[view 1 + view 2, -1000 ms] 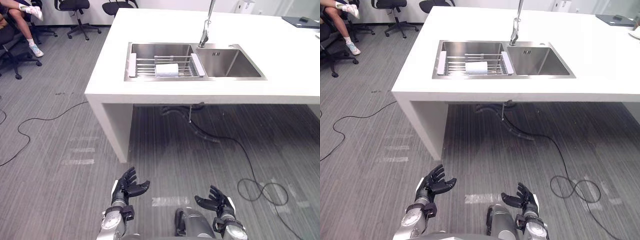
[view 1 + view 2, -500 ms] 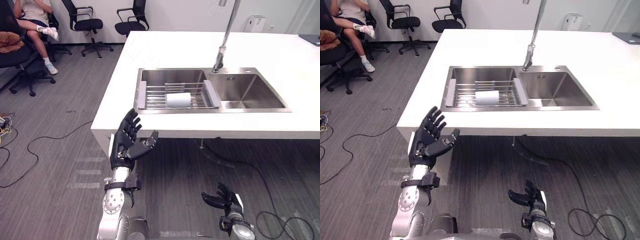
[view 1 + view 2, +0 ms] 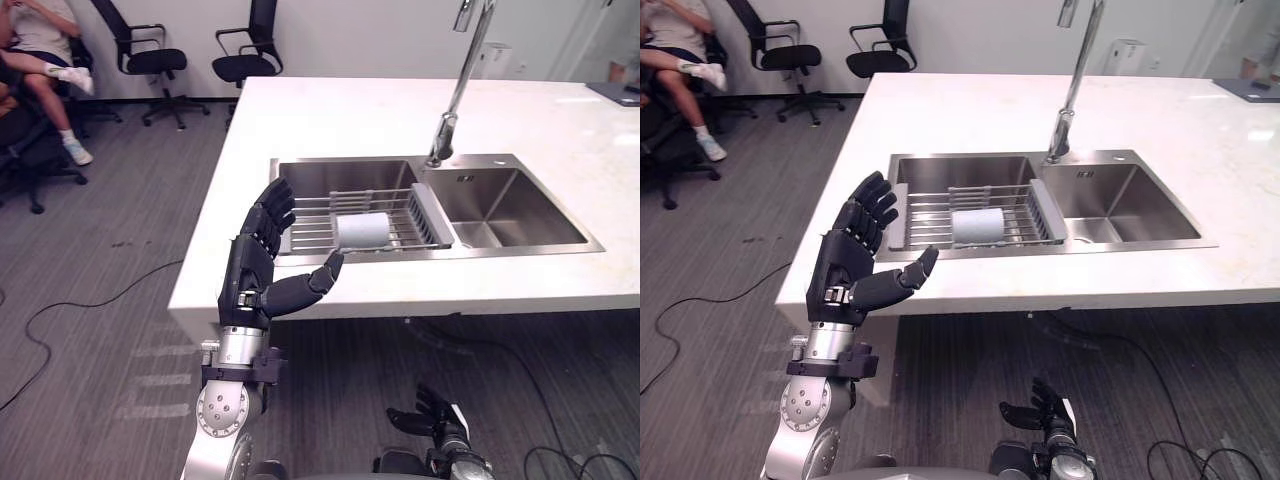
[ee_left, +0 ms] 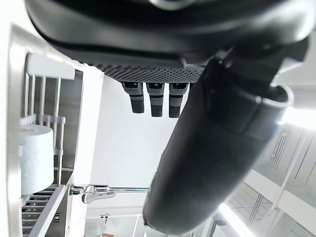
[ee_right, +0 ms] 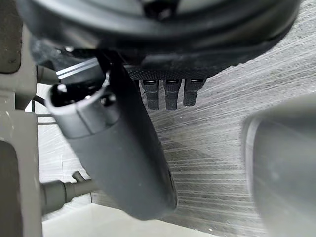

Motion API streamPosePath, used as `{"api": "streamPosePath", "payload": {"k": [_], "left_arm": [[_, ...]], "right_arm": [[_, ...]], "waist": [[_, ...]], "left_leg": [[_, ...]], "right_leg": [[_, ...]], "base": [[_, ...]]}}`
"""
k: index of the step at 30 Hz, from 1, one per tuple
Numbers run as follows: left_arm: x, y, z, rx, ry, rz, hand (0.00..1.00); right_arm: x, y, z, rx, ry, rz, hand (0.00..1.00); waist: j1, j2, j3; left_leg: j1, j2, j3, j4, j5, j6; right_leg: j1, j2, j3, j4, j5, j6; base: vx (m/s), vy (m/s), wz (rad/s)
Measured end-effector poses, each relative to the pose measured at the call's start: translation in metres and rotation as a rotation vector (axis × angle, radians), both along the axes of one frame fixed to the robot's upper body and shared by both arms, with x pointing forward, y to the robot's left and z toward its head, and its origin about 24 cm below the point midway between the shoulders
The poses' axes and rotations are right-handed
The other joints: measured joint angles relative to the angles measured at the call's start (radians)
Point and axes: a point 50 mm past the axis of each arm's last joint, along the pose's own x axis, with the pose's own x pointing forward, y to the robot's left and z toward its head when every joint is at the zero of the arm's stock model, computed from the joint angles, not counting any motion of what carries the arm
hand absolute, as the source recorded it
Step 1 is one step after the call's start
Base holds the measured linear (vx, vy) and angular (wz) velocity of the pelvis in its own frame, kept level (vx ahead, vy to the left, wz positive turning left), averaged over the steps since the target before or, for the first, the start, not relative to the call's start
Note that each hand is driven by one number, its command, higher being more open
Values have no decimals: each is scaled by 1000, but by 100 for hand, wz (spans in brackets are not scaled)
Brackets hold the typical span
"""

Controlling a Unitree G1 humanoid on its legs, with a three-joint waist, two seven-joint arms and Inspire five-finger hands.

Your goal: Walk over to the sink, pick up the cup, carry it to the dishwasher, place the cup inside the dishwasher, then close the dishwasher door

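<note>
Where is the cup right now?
In the head views the cup lies on its side on the wire rack over the sink's left basin, left of the faucet, beyond the raised, open left hand.

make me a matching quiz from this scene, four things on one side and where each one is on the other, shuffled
Things:
1. cup
2. left hand
3. right hand
4. faucet

Places:
a. low over the floor, fingers relaxed
b. upright at the back of the sink, between its two basins
c. raised in front of the counter edge, fingers straight
d. lying on its side on the wire rack in the left basin

Pairs: 1-d, 2-c, 3-a, 4-b
</note>
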Motion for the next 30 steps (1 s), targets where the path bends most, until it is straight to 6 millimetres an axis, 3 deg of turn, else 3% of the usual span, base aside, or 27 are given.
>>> {"api": "streamPosePath", "payload": {"k": [2, 3, 5, 7, 8, 9, 11, 13, 16, 19, 21, 30], "left_arm": [[1, 4, -1, 2, 6, 19, 90], [3, 6, -5, 10, 18, 32, 90], [7, 3, -17, -10, 83, 42, 90], [8, 2, -17, -15, 87, 45, 90], [10, -1, -14, -8, 72, 42, 90], [12, -3, -12, 0, 60, 40, 90], [12, -3, -10, 1, 52, 42, 90], [12, -4, -3, 56, 10, 60, 90], [14, -4, 8, 124, -49, 82, 90], [19, -2, 8, 221, -58, 102, 90], [25, -5, -2, 321, -19, 91, 90], [31, -30, -3, 500, -70, -44, 90]], "right_arm": [[2, 2, 1, 9, -12, 5, 90], [1, 2, 2, 6, -12, 6, 90], [-3, -11, 2, -32, -2, 6, 90], [0, -17, 5, -49, -15, 10, 90], [0, -20, 7, -59, -18, 9, 90], [-4, -23, 6, -64, -9, 7, 90], [-12, -24, 5, -66, 5, -3, 90], [-15, -27, 7, -75, 1, -3, 90], [-11, -26, 7, -68, -7, 3, 90], [-8, -18, 6, -37, -12, 17, 90], [-11, -17, 0, -26, 22, 17, 90], [-14, -10, -4, 2, 40, 49, 90]], "waist": [[-6, -7, -4], [-9, -28, -19], [-6, 30, -35], [-9, 43, -41], [-11, 55, -31], [-9, 59, -25], [3, 52, -20], [12, 69, -35], [23, 78, -40], [19, 62, -55], [17, 62, -55], [8, 55, -78]], "left_leg": [[19, 34, -10, 3, -12, -33], [27, 38, -17, 19, -24, -57], [47, 88, -53, -2, -8, -64], [63, 96, -57, -21, 33, -64], [42, 120, -70, 51, 72, -70], [-24, 154, -100, 246, 119, -78], [-80, 168, -103, 393, 110, -73], [-160, 154, -79, 385, 92, -37], [-179, 103, -78, 165, 112, -3], [-126, 46, -99, 2, 117, -36], [-73, 15, -96, -81, 148, -25], [11, -12, -65, -270, 238, -28]], "right_leg": [[-37, 22, -30, -163, -3, -23], [-30, 25, -45, -298, 71, -67], [5, 79, -76, -314, 67, -81], [20, 90, -84, -323, 55, -98], [74, 109, -99, -368, 50, -107], [153, 123, -113, -433, 49, -116], [229, 124, -115, -480, 48, -123], [273, 124, -116, -527, 40, -141], [265, 129, -98, -527, 35, -126], [255, 110, -74, -572, 65, -85], [309, 98, -42, -653, 98, -76], [331, 100, -11, -736, 145, -74]], "base": [[358, -301, 4], [388, -304, 10], [405, -288, -2], [323, -237, 1], [271, -217, 21], [244, -188, 20], [151, -74, 2], [135, 26, -4], [90, 122, -11], [111, 124, 4], [64, 136, 7], [12, 12, -8]]}}
